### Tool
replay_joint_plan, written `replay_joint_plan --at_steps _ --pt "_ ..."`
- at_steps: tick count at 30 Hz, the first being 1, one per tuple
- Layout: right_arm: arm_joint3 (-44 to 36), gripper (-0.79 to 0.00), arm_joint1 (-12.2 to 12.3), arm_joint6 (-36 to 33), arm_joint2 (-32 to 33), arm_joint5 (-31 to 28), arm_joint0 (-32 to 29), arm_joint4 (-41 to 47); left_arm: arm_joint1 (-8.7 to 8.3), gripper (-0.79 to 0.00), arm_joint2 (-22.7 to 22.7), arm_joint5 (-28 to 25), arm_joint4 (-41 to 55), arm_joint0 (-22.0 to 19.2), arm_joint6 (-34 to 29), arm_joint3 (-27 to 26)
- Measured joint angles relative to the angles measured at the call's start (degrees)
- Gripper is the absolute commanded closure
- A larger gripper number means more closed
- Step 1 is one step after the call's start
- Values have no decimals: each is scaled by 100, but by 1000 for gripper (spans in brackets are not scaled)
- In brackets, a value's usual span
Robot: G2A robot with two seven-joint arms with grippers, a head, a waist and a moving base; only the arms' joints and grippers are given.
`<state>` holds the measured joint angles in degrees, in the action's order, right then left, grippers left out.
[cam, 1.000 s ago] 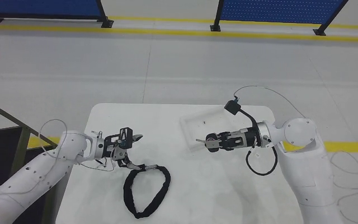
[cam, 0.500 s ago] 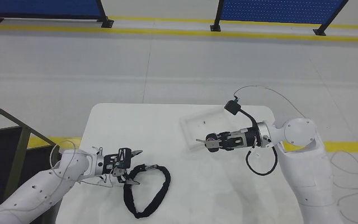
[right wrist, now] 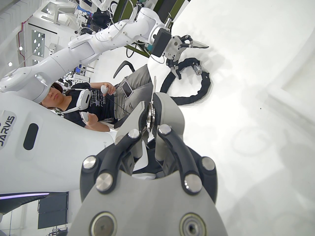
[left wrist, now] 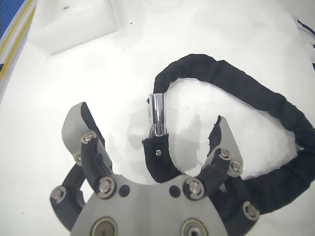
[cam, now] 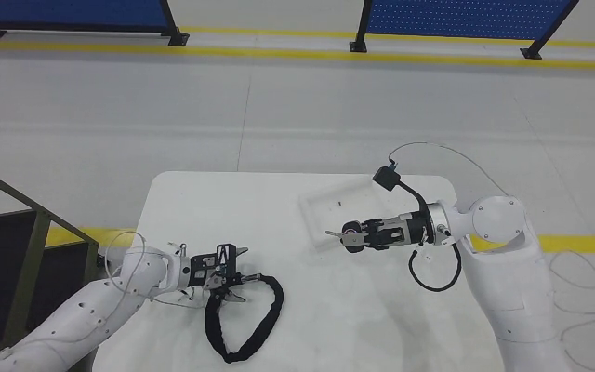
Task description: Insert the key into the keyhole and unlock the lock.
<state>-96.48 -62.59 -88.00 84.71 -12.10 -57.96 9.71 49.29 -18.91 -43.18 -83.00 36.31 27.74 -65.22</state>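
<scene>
Black pads line the fingers of the left gripper, which stand spread wide, one on each side of the chrome lock barrel without touching it. They seem to be set this way so that they can close on the barrel and keep it steady for the key. The barrel lies flat on the white bench and joins the two ends of the black fabric-covered chain lock, whose loop curves away toward the near edge of the bench. The left arm is stretched low over the bench with its wrist almost level. Well apart from it, the right gripper has its fingers pressed together on the head of the key. The thin blade sticks out past their tips toward the lock, probably so that it can go straight in; it is not yet inserted. The right arm is bent at the elbow and holds the key above the bench, near the edge of a shallow white foam tray.
</scene>
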Motion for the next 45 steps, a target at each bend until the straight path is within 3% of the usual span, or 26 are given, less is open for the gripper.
replay_joint_plan --at_steps 6,11,14,22,23,25,26,38,45 --pt "0 0 0 0 0 0 0 0 172 -767 12 39 -238 7 28 287" --pt "0 0 0 0 0 0 0 0 290 -508 -26 64 -301 4 89 513" --pt "0 0 0 0 0 0 0 0 344 -403 -31 69 -428 14 157 561" --pt "0 0 0 0 0 0 0 0 447 -342 -84 119 -712 61 184 598" --pt "0 0 0 0 0 0 0 0 456 -302 -93 115 -735 65 181 600" --pt "0 0 0 0 0 0 0 0 476 -55 -113 94 -782 74 174 592" --pt "0 0 0 0 0 0 0 0 485 0 -121 86 -803 78 170 584" --pt "0 0 0 0 0 0 0 0 541 0 -339 -60 -849 140 183 534" --pt "0 0 0 0 0 0 0 0 329 0 -809 -397 -566 219 723 263"
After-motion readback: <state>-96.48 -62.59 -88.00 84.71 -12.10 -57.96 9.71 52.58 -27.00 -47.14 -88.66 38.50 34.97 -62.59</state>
